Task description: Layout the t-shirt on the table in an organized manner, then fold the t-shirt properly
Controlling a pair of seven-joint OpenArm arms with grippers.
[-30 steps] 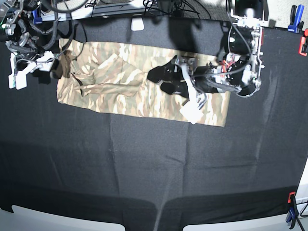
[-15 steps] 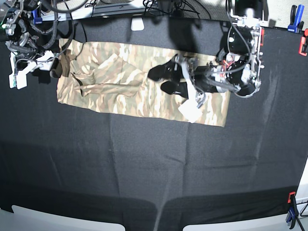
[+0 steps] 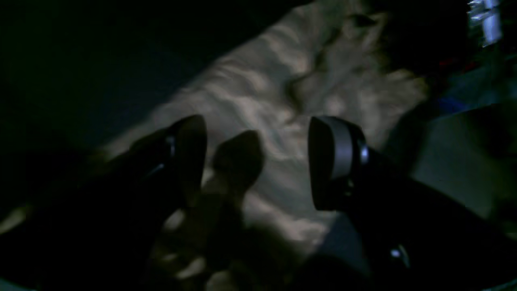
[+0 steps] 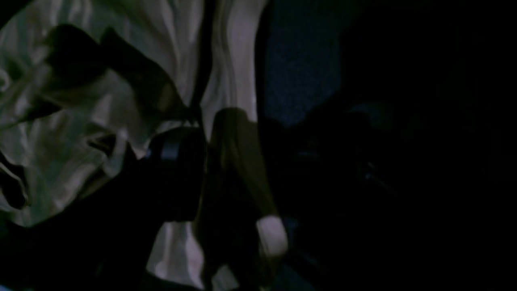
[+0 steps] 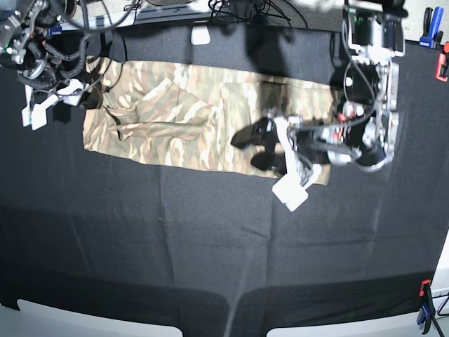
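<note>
The camouflage t-shirt (image 5: 175, 119) lies as a long flat strip across the far half of the black table (image 5: 210, 246), with a folded sleeve on its left part. My left gripper (image 5: 252, 147) hovers over the shirt's right part near its front edge. In the left wrist view the left gripper (image 3: 258, 161) is open with nothing between its fingers, above the t-shirt (image 3: 266, 93). My right gripper (image 5: 83, 97) sits at the shirt's far-left end. The right wrist view is dark: the right gripper (image 4: 250, 169) is open over the edge of the t-shirt (image 4: 60, 121).
A small white object (image 5: 200, 35) lies past the shirt at the table's far edge. Orange and blue clamps (image 5: 442, 63) sit at the far right, and another clamp (image 5: 424, 305) at the near right corner. Cables hang over the far left corner.
My left arm has swung toward the front, carrying its open gripper from the shirt's middle to near its front edge. The right arm has shifted slightly to the right and lower.
</note>
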